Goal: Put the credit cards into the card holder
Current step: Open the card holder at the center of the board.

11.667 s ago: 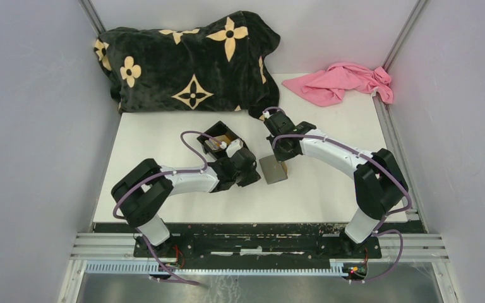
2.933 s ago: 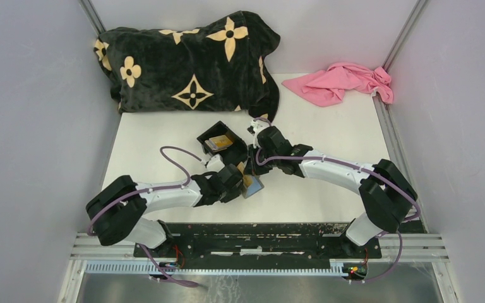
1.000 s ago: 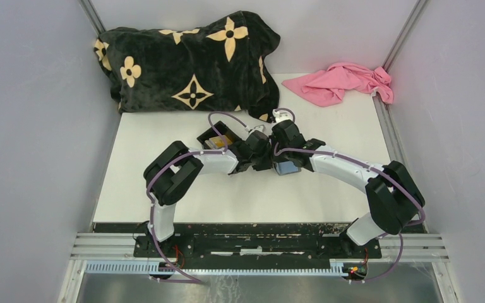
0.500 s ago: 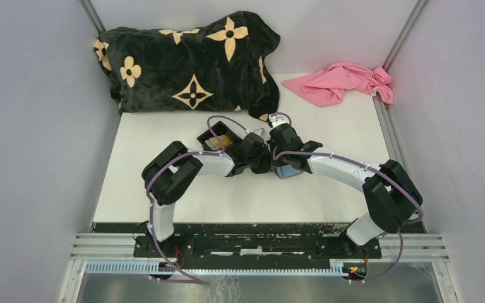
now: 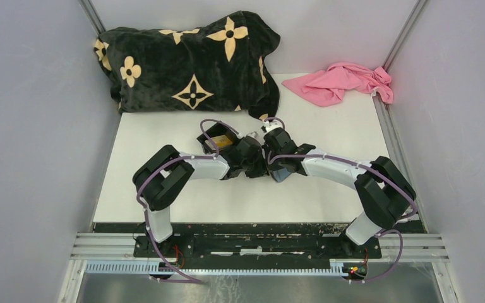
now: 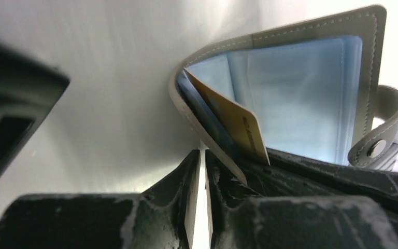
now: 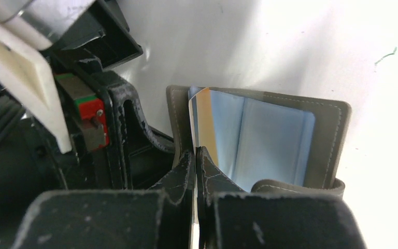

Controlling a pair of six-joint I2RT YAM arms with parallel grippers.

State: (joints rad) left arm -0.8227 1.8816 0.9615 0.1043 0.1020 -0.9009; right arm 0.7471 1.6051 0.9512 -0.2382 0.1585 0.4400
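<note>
Beside the black box (image 5: pixel 207 131) the grey card holder (image 7: pixel 342 136) gapes open, gold card (image 7: pixel 203 122) half in, pinched by the right gripper (image 7: pixel 196 153). Left gripper (image 6: pixel 202 153) is nearly closed at its cover; I cannot tell whether it grips.

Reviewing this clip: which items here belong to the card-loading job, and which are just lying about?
Job: card holder, gold card partly inside it, black box with more cards, left claw, right claw.
Lying about: flowered blanket, pink cloth.
</note>
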